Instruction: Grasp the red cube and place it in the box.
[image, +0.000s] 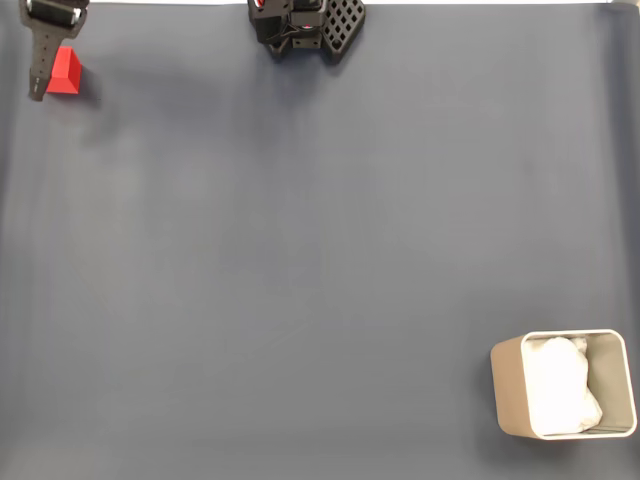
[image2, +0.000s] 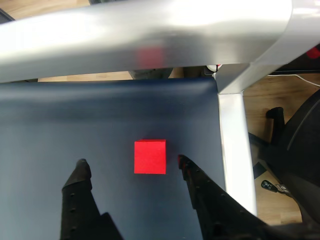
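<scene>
Wrist view: the two black fingers (image2: 80, 175) stood spread apart, gripping nothing; the gripper (image2: 132, 162) was open around the cube (image2: 150, 156), which lay on the dark blue mat (image2: 75, 120) between the fingertips, nearer the right one, with no contact discernible. A silver frame (image2: 150, 35) crossed above and ran down the right. Fixed view: the cube (image: 66, 72) sat at the mat's top-left corner beside the gripper (image: 40, 70); the box (image: 508, 385), holding white padding (image: 560, 385), stood well apart at bottom right.
</scene>
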